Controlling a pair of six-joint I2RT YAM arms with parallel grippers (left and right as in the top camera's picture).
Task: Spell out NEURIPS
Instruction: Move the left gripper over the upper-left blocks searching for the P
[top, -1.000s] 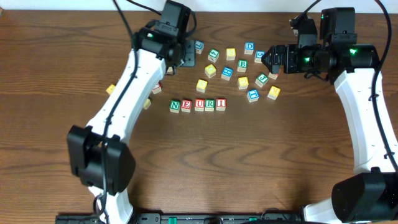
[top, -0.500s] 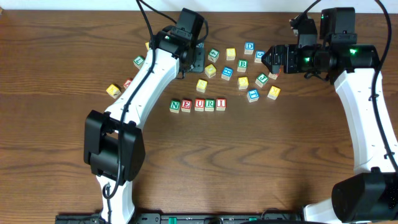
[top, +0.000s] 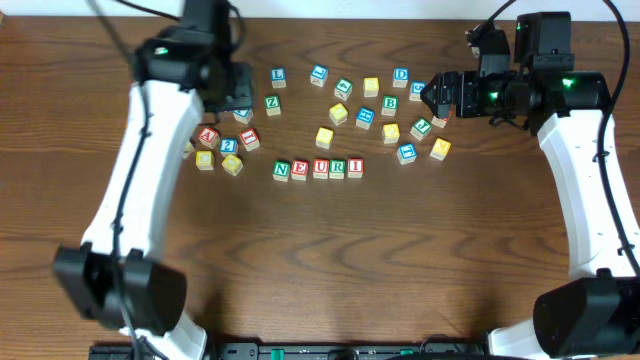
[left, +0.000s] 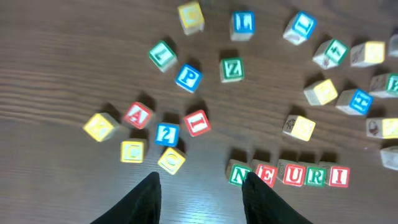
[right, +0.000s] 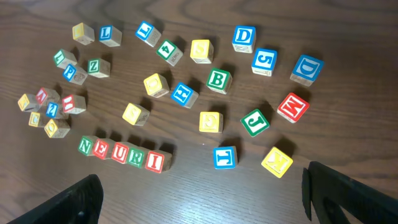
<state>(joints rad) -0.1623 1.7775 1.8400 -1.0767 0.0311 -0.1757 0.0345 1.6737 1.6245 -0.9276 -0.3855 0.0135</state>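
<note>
Five cubes stand in a row reading N, E, U, R, I (top: 319, 168), also seen in the left wrist view as the NEURI row (left: 287, 175) and in the right wrist view as the NEURI row (right: 122, 153). A blue P cube (left: 188, 77) lies loose up and left of the row, between a green L and a green Z. Several yellow-faced cubes are scattered about; one (right: 201, 50) may read S. My left gripper (left: 202, 186) hangs open and empty high over the left cluster (top: 238, 104). My right gripper (top: 428, 97) is wide open and empty (right: 202, 202).
Loose cubes spread across the back of the table: red A (left: 137, 115), blue 2 (left: 166, 134), red I (left: 196, 122), green Z (left: 232, 68), green B (right: 218, 79), blue D (right: 243, 38), red M (right: 292, 107), green J (right: 255, 121).
My left arm has swung from the middle of the cube field to the left, uncovering the cubes there, and its jaws have spread a little. The right arm has not moved.
</note>
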